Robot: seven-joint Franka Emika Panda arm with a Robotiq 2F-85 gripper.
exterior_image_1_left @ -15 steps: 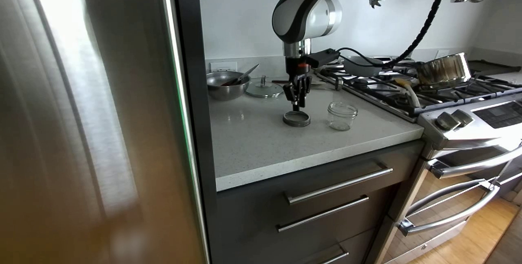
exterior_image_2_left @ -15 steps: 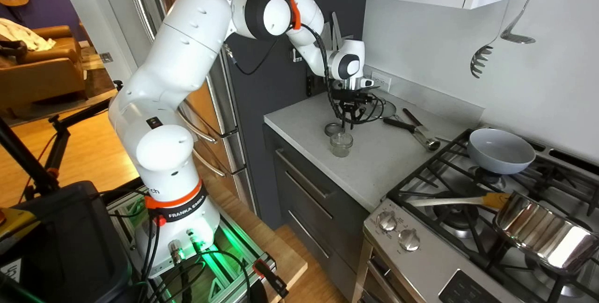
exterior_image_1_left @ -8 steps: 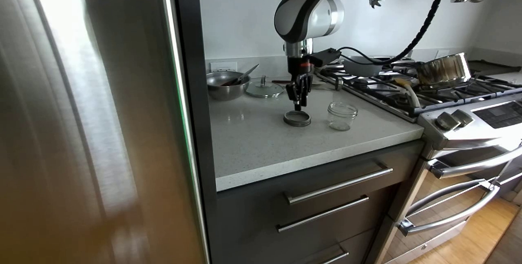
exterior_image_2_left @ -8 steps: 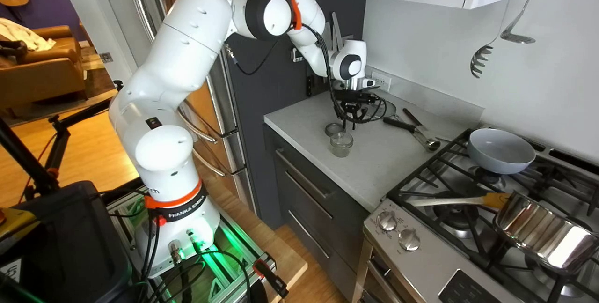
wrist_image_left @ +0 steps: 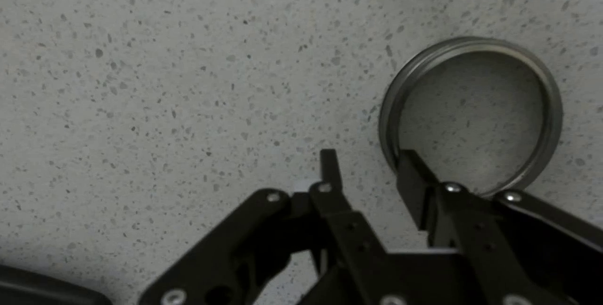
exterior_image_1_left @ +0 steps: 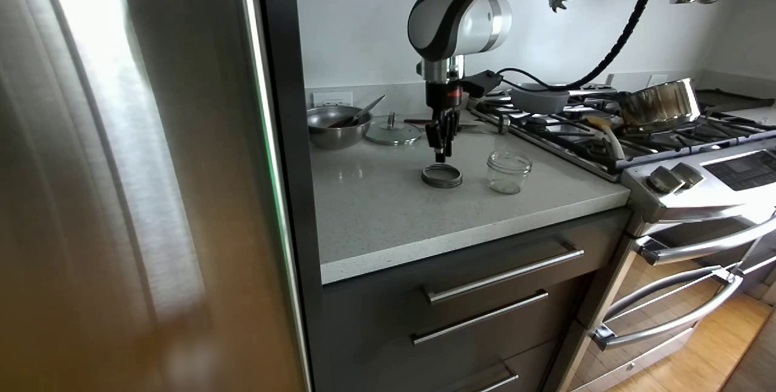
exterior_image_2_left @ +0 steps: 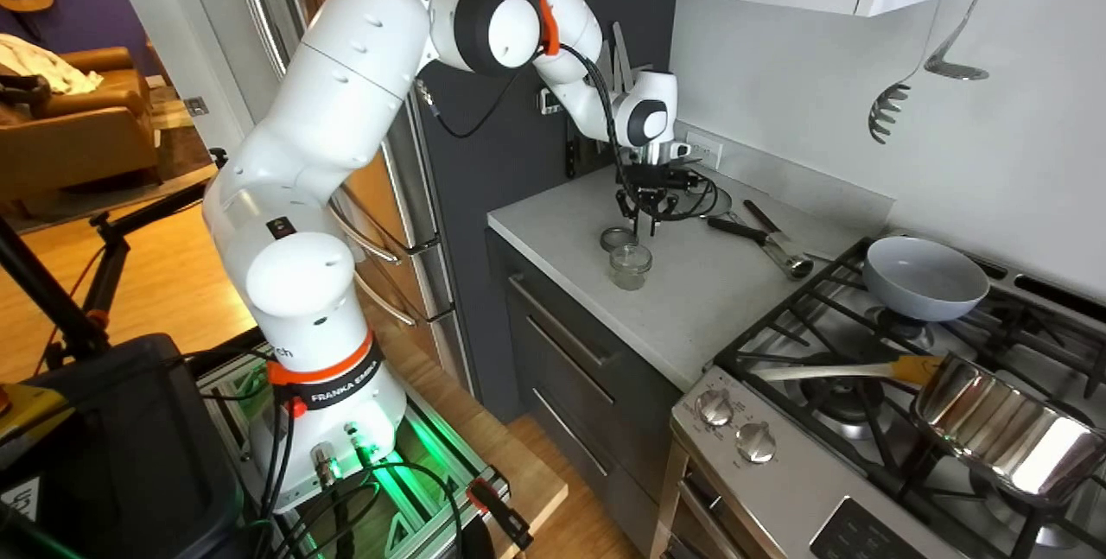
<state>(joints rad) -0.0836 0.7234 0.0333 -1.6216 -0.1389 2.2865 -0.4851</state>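
My gripper is open and empty, pointing down just above the counter in both exterior views. The nearest thing is a grey metal jar ring, lying flat on the counter below the fingertips; it also shows in an exterior view. In the wrist view, the right fingertip of the gripper overlaps the lower left rim of the ring, and the left fingertip is outside it. I cannot tell whether the finger touches the ring. A clear glass jar stands upright beside the ring, also in an exterior view.
Behind the gripper are a metal bowl with a utensil and a glass lid. Utensils lie toward the wall. The stove bears a grey bowl and a tilted metal pot. A fridge stands beside the counter.
My gripper has stayed at about the same height over the ring. The ring has shifted very slightly. The jar has not moved.
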